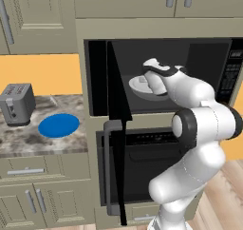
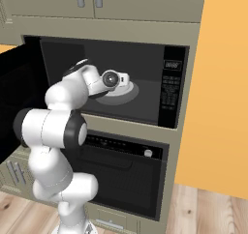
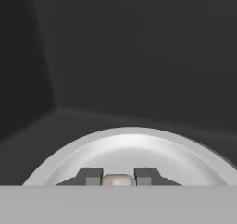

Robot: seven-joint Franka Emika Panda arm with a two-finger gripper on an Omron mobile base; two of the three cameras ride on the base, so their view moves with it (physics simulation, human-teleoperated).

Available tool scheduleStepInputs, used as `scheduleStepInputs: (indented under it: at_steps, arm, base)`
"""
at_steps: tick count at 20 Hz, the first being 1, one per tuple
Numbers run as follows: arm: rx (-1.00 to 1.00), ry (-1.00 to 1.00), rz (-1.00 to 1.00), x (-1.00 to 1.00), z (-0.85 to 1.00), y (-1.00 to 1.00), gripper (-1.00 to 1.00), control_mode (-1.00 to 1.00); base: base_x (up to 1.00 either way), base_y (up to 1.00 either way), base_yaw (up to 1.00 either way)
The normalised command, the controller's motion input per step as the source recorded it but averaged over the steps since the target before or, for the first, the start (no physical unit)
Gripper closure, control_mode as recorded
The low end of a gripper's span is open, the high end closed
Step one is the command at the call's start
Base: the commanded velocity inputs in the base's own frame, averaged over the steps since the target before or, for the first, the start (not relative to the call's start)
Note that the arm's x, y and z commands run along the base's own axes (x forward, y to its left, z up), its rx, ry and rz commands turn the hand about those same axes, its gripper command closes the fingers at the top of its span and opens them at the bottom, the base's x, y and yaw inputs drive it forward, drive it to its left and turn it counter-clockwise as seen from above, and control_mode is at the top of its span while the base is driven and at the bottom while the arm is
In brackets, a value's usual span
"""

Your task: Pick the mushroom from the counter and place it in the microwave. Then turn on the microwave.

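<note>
The microwave (image 1: 223, 48) (image 2: 174, 44) stands open, its door (image 1: 116, 124) swung out to the left. My arm reaches into the cavity. In the hand view my gripper (image 3: 119, 177) is shut on the tan mushroom (image 3: 119, 179), which sits between the two dark fingertips (image 3: 92, 176) just over the white turntable plate (image 3: 134, 153) (image 1: 138, 87) (image 2: 127, 94). From the base views the hand hides the mushroom. The speckled counter (image 1: 28, 138) lies to the left of the microwave.
A grey toaster (image 1: 16, 103) and a blue round plate (image 1: 59, 125) sit on the counter. Below the microwave is a black oven (image 2: 121, 175) (image 1: 152, 162). The keypad (image 2: 171, 90) is on the microwave's right side. An orange wall (image 2: 223, 93) rises at the right.
</note>
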Motion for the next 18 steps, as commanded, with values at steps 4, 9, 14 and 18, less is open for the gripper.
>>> scheduleStepInputs:
  at_steps: [4,9,14,18]
  arm:
    - [0.0,0.0,0.0,0.18,-0.1,0.0,1.0,-1.0]
    - [0.0,0.0,0.0,0.18,-0.11,0.0,1.0,-1.0]
    - [0.0,0.0,0.0,0.18,-0.1,0.0,1.0,-1.0]
    - [0.0,0.0,0.0,0.09,-0.11,0.0,1.0,-1.0]
  base:
    - [0.0,0.0,0.0]
    - [0.0,0.0,0.0]
    - [0.0,0.0,0.0]
    - [0.0,0.0,0.0]
